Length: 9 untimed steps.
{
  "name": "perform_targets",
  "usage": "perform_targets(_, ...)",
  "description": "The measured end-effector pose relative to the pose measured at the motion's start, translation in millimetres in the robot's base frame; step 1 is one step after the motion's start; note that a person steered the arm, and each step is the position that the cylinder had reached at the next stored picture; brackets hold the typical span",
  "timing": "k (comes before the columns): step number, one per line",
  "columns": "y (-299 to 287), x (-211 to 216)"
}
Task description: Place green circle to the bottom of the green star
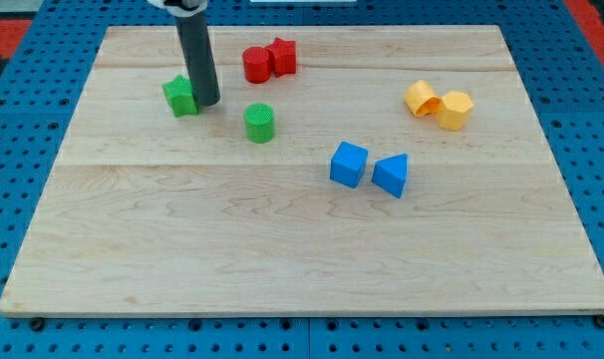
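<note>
The green circle (259, 123) is a short green cylinder on the wooden board, left of centre in the upper half. The green star (180, 96) lies up and to the left of it, near the board's upper left. My tip (206, 103) stands right beside the green star's right side, touching or nearly touching it, and up-left of the green circle with a gap between them. The rod rises from there to the view's top and hides part of the star's right edge.
A red cylinder (257, 64) and a red star (281, 56) sit together near the top. A yellow block (420, 98) and a yellow hexagon (454, 109) sit at the right. A blue cube (349, 164) and a blue triangle (391, 175) lie near the centre.
</note>
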<state>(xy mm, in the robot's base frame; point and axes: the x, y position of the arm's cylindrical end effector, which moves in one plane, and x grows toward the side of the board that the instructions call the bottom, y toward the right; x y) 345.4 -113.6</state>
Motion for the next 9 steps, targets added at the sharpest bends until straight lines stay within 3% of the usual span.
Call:
perform_targets(1,108.3,1.8)
perform_targets(2,159.9,36.8)
perform_targets(3,128.4,56.0)
perform_targets(4,94.2,23.7)
perform_targets(5,52.1,26.0)
perform_targets(6,80.6,42.4)
perform_targets(7,52.6,61.2)
perform_targets(9,-6.0,6.6)
